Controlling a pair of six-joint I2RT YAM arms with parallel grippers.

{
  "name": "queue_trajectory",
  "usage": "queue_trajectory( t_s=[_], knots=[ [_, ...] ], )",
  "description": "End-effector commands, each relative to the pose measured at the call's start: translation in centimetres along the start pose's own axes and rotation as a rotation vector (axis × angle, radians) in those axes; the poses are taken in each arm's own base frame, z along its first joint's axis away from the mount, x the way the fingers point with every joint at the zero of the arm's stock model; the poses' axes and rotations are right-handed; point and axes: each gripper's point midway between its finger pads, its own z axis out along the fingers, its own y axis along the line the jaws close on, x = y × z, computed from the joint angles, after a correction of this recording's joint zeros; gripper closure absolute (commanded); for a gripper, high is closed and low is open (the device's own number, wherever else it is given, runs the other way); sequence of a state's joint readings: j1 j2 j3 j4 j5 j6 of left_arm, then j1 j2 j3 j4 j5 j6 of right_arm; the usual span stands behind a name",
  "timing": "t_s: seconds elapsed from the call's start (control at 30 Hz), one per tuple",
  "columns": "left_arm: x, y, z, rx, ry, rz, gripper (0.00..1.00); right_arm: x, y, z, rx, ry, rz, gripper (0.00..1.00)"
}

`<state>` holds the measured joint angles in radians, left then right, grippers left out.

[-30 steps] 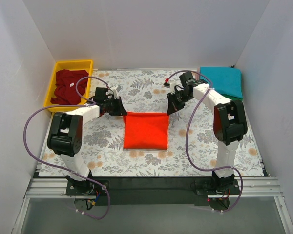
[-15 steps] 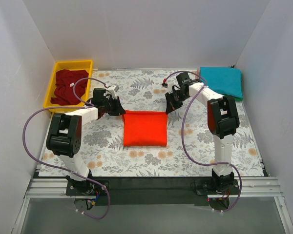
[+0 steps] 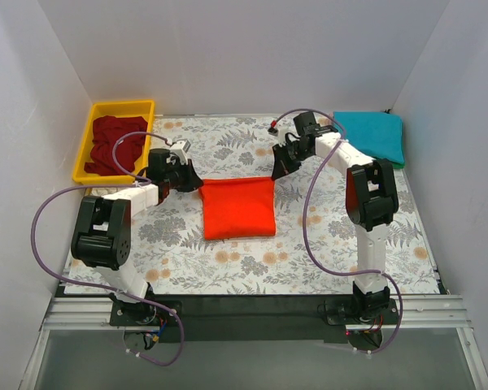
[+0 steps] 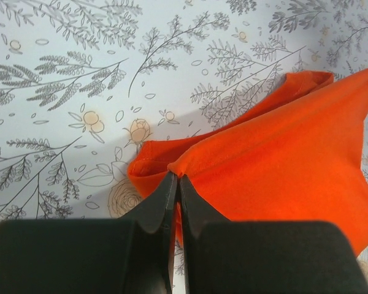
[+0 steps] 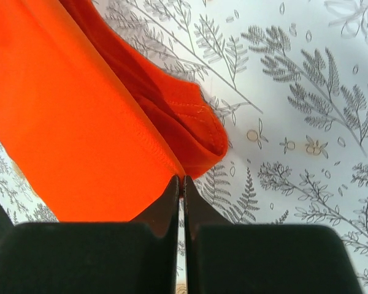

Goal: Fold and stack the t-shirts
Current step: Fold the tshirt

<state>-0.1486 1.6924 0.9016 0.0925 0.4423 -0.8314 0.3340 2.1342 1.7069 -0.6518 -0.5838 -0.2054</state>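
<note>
Left pincer (image 4: 175, 177) is pressed shut, its two dark fingers meeting on a folded edge of the orange-red t-shirt (image 4: 282, 153), with only a thin line between the tips. The cloth it nips is at the shirt's far left corner, where a rolled hem curls out to the left of the tips. From there the fabric runs away to the right in a smooth sheet, and a shadow lies on the floral cloth (image 4: 67, 73) beside it.

The right pincer (image 5: 179, 179) is closed in the same way on the shirt's far right corner. In its wrist view several layers show at the fold: a bright outer face to the left, and darker inner folds curling to the right of the tips.

From above, the left pincer (image 3: 197, 185) and the right pincer (image 3: 274, 171) sit at the two far corners of the orange-red t-shirt (image 3: 237, 207), which is a folded, roughly rectangular shape near the middle of the bench. Its far edge runs between the two pincers and its near edge lies on the floral cloth (image 3: 244, 146).

At the far left, well apart, a yellow bin (image 3: 122, 104) holds a crumpled maroon t-shirt (image 3: 114, 142). At the far right corner a folded teal t-shirt (image 3: 370, 134) lies flat. Purple cables (image 3: 45, 219) loop from both arms.
</note>
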Motion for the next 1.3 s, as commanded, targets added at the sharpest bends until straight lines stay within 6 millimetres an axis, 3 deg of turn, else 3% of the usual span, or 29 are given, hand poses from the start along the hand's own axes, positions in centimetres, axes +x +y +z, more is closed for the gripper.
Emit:
queue_trajectory(
  t_s=[0.0, 0.33, 0.53, 0.67, 0.8, 0.9, 0.93, 1.0, 1.07, 1.13, 1.17, 1.23, 1.27],
  knots=[
    [-0.9, 1.4, -0.9, -0.066, -0.050, -0.002, 1.00, -2.5, 0.1, -0.7, -0.019, -0.061, -0.021, 0.99],
    [-1.2, 1.0, -2.3, -0.068, -0.094, 0.003, 1.00, -4.4, 2.0, -0.1, -0.105, -0.125, -0.064, 0.99],
    [-0.5, 4.1, -1.4, -0.196, -0.065, -0.017, 1.00, -3.4, -0.8, 2.8, -0.034, -0.093, -0.017, 0.99],
    [1.4, 6.8, 0.2, -0.245, 0.013, -0.071, 1.00, -2.6, -3.5, 4.5, 0.052, -0.073, 0.016, 0.99],
    [1.8, 7.5, 1.5, -0.207, 0.047, -0.097, 1.00, -2.7, -4.8, 5.1, 0.104, -0.079, 0.026, 0.99],
    [0.7, 7.9, 2.4, -0.184, 0.050, -0.096, 0.98, -3.2, -5.0, 4.5, 0.132, -0.093, 0.026, 0.99],
    [-0.7, 7.9, 2.5, -0.178, 0.032, -0.082, 0.96, -3.3, -4.9, 4.2, 0.137, -0.099, 0.023, 0.99],
    [-1.6, 7.8, 2.5, -0.149, 0.035, -0.088, 0.90, -4.2, -4.5, 3.1, 0.141, -0.127, 0.019, 0.86],
    [-2.7, 6.8, 1.5, -0.084, 0.046, -0.114, 0.78, -5.7, -3.3, 1.2, 0.117, -0.173, 0.006, 0.63],
    [-5.1, 4.7, -0.5, -0.014, -0.003, -0.107, 0.67, -6.6, -2.2, -0.5, 0.102, -0.206, -0.009, 0.54],
    [-6.0, 4.7, -1.9, 0.017, -0.032, -0.142, 0.61, -7.9, -0.7, -2.4, 0.079, -0.249, -0.037, 0.40],
    [-7.3, 2.9, -3.7, 0.078, -0.070, -0.134, 0.51, -8.5, 1.2, -4.0, 0.033, -0.279, -0.044, 0.33],
    [-8.6, 1.2, -5.1, 0.120, -0.104, -0.107, 0.47, -9.1, 3.2, -5.5, -0.024, -0.309, -0.064, 0.30]
  ],
)
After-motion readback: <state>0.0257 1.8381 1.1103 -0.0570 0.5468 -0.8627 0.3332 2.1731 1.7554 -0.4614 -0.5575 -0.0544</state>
